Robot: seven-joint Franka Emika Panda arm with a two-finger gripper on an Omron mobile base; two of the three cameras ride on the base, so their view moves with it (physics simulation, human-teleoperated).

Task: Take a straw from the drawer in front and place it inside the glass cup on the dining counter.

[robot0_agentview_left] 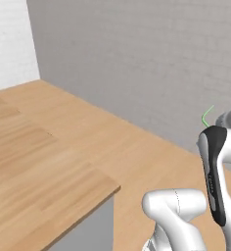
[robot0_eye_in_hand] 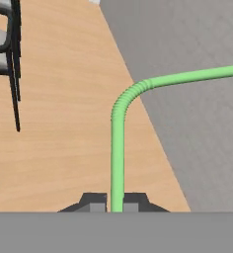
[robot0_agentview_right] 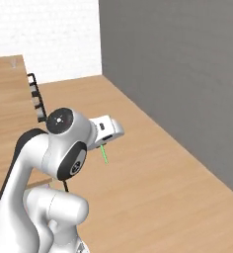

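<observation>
The gripper point(robot0_eye_in_hand: 115, 203) is closed on the straw point(robot0_eye_in_hand: 117, 148); in the hand view the two dark tips sit tight against either side of the green shaft at its lower end, and the straw rises from them, bends at its ribbed elbow and runs off toward the grey wall point(robot0_eye_in_hand: 197, 128). In the right base view the hand hangs in the air beside the arm's big joint, with a short green length of straw point(robot0_agentview_right: 104, 154) poking out below it over the wooden floor point(robot0_agentview_right: 153, 188); in the left base view the bent top of the straw point(robot0_agentview_left: 206, 116) shows as a thin green angle just above the dark wrist.

So the first half of the task looks done: the straw is out of the drawer and carried clear of any surface. What is left, as I judge it, is the whole delivery; a small pale thing that may be the cup point(robot0_agentview_right: 13, 63) stands far off on the wooden counter point(robot0_agentview_right: 7, 99) at the upper left of the right base view, too small to be sure of, and well apart from the hand. Dark chair frames point(robot0_eye_in_hand: 7, 54) stand by that counter. The straw must yet be brought over the cup, stood upright and let go.
</observation>
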